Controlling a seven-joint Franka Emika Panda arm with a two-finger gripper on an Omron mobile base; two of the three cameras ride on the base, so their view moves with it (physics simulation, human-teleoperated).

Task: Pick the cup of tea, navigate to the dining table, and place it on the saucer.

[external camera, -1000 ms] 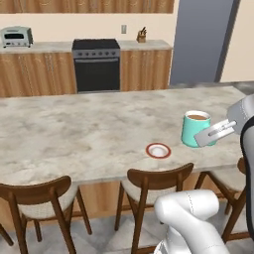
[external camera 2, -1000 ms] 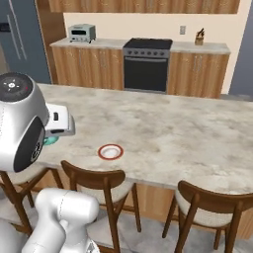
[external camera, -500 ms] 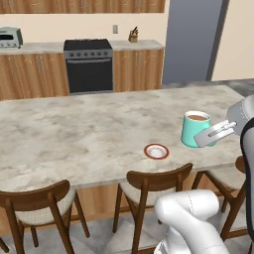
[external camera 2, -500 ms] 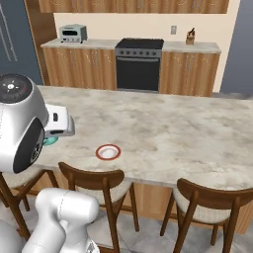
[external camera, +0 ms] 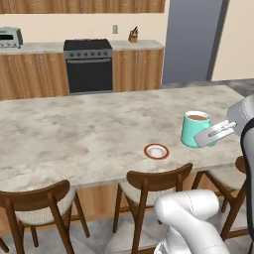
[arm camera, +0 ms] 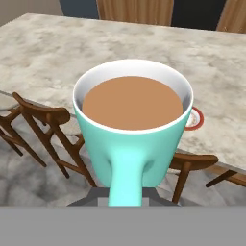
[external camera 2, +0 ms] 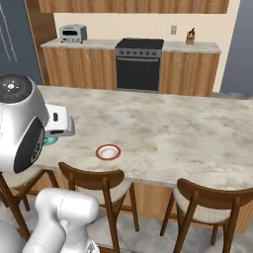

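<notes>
The gripper (external camera: 214,135) is clamped on the handle of the cup of tea (external camera: 194,128), held upright and full above the near edge of the dining table (external camera: 74,134). Over the last second the whole kitchen backdrop has slid sideways in both base views, then held still, indicating the base has stopped; cup and grip are unchanged. The saucer (external camera: 156,151) now lies at about eight o'clock from the cup, near but apart. Navigation appears nearly complete; lowering onto the saucer remains.
</notes>
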